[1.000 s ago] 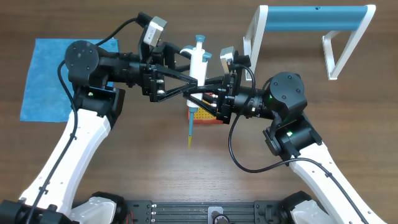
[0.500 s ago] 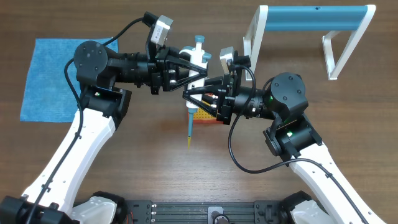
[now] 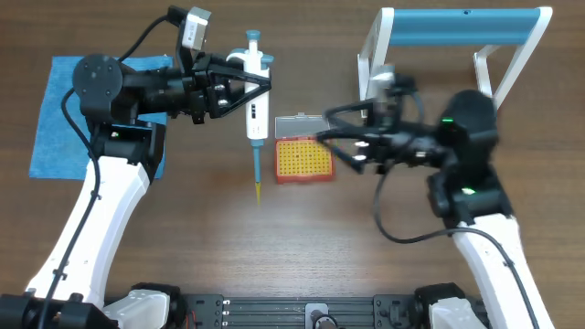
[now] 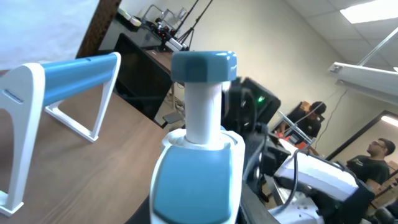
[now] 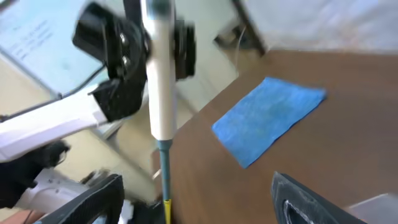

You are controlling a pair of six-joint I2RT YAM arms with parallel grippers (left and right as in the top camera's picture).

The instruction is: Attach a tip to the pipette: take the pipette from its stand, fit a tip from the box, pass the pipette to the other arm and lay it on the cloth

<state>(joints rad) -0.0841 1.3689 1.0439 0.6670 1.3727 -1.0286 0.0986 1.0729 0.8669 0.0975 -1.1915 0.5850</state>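
White pipette [image 3: 257, 114] with a yellow tip hangs tip-down, pinched by the left claw [image 3: 245, 91], above the bench [image 3: 274, 265] between the blue cloth [image 3: 59, 119] and the tip box [image 3: 303, 163]. Right claw [image 3: 335, 137] is spread, apart from it.

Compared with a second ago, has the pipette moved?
Yes. The pipette has moved left, away from the tip box and toward the blue cloth.

White lower links [image 3: 91, 228], black joints [image 3: 96, 82] and cables [image 3: 388, 228], seemingly green lights [image 3: 448, 120].
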